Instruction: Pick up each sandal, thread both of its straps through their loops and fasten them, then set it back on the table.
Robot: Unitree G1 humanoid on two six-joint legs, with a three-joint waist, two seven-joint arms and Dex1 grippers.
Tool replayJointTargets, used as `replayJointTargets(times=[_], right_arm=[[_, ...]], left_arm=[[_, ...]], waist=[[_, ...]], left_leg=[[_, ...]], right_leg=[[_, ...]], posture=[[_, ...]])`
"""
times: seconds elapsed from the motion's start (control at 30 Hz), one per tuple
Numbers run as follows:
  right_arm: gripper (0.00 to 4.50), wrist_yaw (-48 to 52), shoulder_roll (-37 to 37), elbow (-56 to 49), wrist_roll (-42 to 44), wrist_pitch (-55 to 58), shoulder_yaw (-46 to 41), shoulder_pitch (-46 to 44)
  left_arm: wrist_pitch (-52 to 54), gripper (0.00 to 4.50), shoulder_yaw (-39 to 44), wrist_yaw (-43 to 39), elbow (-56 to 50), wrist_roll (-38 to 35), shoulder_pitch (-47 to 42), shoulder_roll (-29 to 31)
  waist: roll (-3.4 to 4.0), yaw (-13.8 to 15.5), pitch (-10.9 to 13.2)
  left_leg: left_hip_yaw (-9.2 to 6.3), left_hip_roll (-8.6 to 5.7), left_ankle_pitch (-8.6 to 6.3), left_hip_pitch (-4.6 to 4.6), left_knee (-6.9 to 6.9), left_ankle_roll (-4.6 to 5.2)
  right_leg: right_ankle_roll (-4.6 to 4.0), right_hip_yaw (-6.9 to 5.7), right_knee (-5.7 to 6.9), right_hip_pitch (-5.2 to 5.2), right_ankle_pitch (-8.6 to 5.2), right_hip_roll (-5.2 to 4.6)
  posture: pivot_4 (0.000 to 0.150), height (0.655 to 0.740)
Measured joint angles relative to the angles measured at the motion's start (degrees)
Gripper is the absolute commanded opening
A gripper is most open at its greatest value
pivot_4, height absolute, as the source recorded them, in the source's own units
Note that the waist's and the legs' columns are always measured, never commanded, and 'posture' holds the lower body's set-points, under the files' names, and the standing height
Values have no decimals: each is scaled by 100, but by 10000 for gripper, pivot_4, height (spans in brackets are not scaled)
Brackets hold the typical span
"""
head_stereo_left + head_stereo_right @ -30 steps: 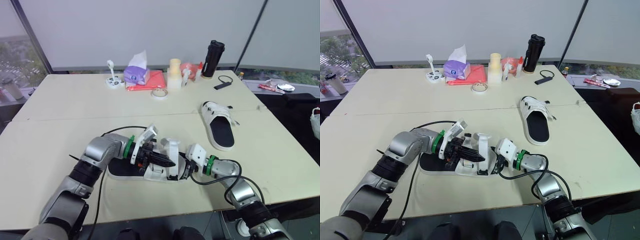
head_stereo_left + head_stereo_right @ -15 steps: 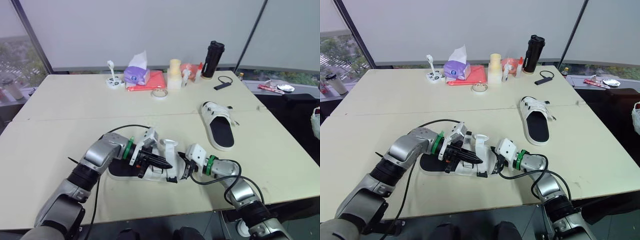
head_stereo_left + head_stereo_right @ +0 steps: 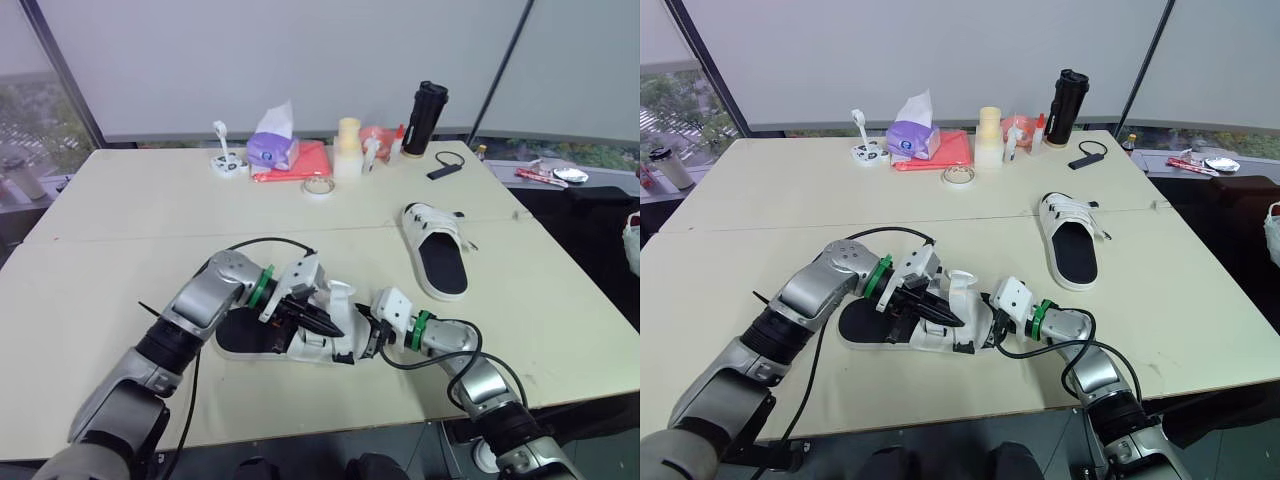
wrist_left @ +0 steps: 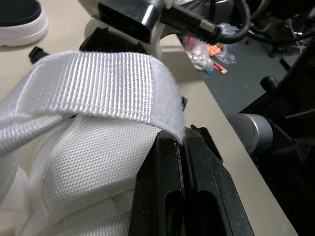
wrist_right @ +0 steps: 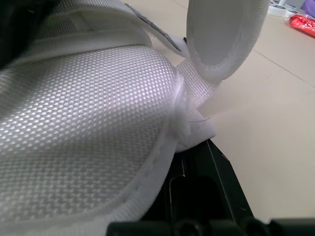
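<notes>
Cream table [image 3: 120, 200], pale blinds [image 3: 300, 60] behind, greenery [image 3: 685, 110] outside windows

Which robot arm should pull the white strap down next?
Left. The left tool is shut on the edge of the strap, so it could probably fasten it. The right tool sits at the side of the sandal, seemingly steadying it.

Silver arms [image 3: 205, 295] bear green wrist rings [image 3: 262, 288], black cables [image 3: 255, 243], black-fingered left claw [image 3: 330, 325].
</notes>
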Motion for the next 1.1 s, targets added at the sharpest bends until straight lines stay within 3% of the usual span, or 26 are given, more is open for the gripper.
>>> replayJointTargets(times=[0.33, 0.63, 0.87, 1.1], right_arm=[[0, -42, 53, 0, -3, 0, -9, 26], [0, -92, 79, -2, -4, 0, -35, 72], [0, -108, 101, -2, -4, -2, -37, 82], [0, -145, 111, -3, -4, -2, -48, 100]], left_arm=[[57, 276, -175, -682, 303, 29, -363, 27], [-1006, 276, -350, -784, 1138, 546, -749, -148], [-989, 276, -848, -849, 1146, -32, -1025, 160], [-1218, 276, -1024, -849, 1151, 5, -1034, 98]], waist=[[0, -22, 0], [-1, -12, 0], [-1, -21, 0], [-1, -14, 0]], left_leg=[[1, 2, 0, 0, -1, 1], [1, 2, 0, 0, 0, 1], [-1, 4, 0, 1, -2, 1], [0, 4, 0, 2, -1, 1]], right_leg=[[1, 0, 3, -4, 0, 6], [0, 0, 3, -3, 0, 6], [0, 1, 7, -5, 0, 8], [0, 1, 6, -4, 0, 8]], posture=[[1500, 7400], [1500, 7400], [1500, 7400], [1500, 7400]])
